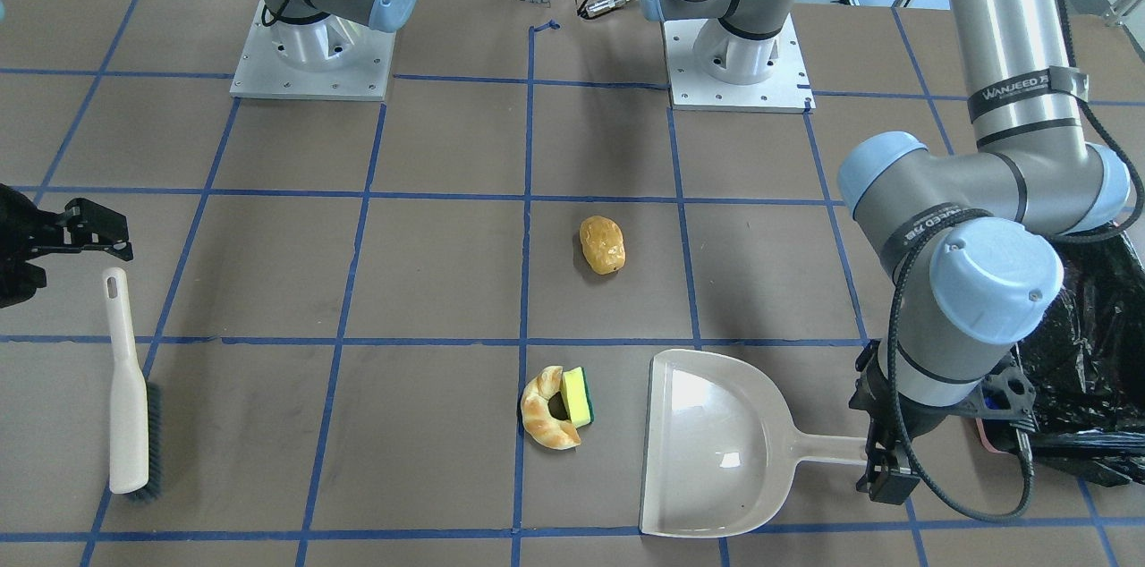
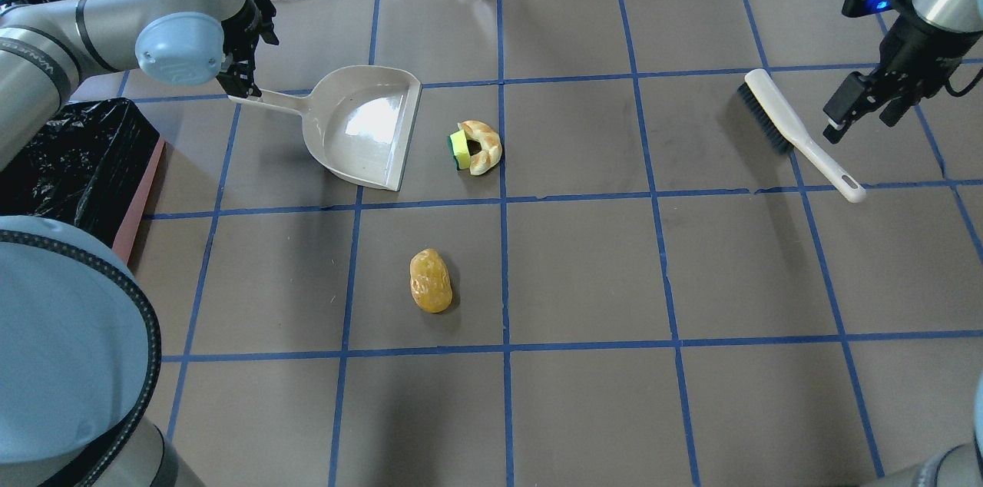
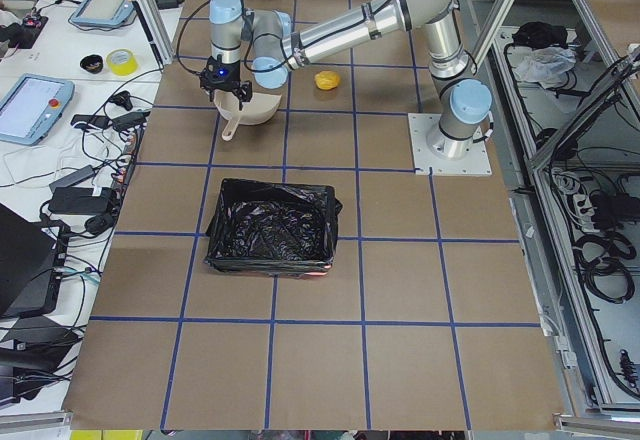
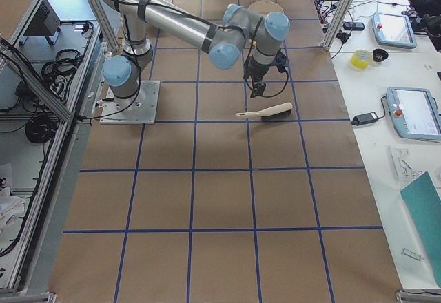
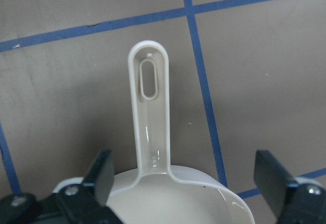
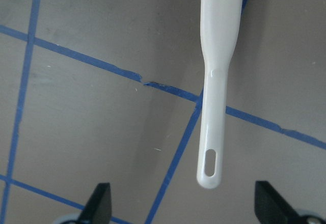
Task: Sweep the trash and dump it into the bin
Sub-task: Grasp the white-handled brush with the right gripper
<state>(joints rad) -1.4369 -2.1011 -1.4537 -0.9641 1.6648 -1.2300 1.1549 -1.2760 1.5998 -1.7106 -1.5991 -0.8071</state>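
Across a matte brown desk (image 2: 584, 272) gridded with blue tape (image 2: 503, 272), hovering over both tools, gripping neither one yet. Holding the left end effector (image 5: 184, 173) released, fingers spread wide on either side of the slim, glossy beige dustpan handle (image 5: 148, 117); hanging the right end effector (image 6: 182, 203) released too, above the slotted tip of the smooth white brush handle (image 6: 216, 81), dark stiff bristles (image 2: 756, 107) at the other end. Probably calling for closing squarely across each handle, a little in from the hanging slot, then pressing the flat lip of the dustpan (image 2: 361, 126) to the desk to stop anything slipping underneath. Finding the trash (image 2: 476, 149) in two spots: a pale curved croissant (image 1: 546, 419) hugging a soft yellow sponge (image 1: 580, 395) with green backing, touching it, just beside the open lip; a lumpy, glazed golden roll (image 2: 431, 280) lying alone nearer the robot, well apart. Spotting the bin (image 3: 270, 225) at the robot's left desk edge, pink-walled, lined with crinkled shiny black plastic
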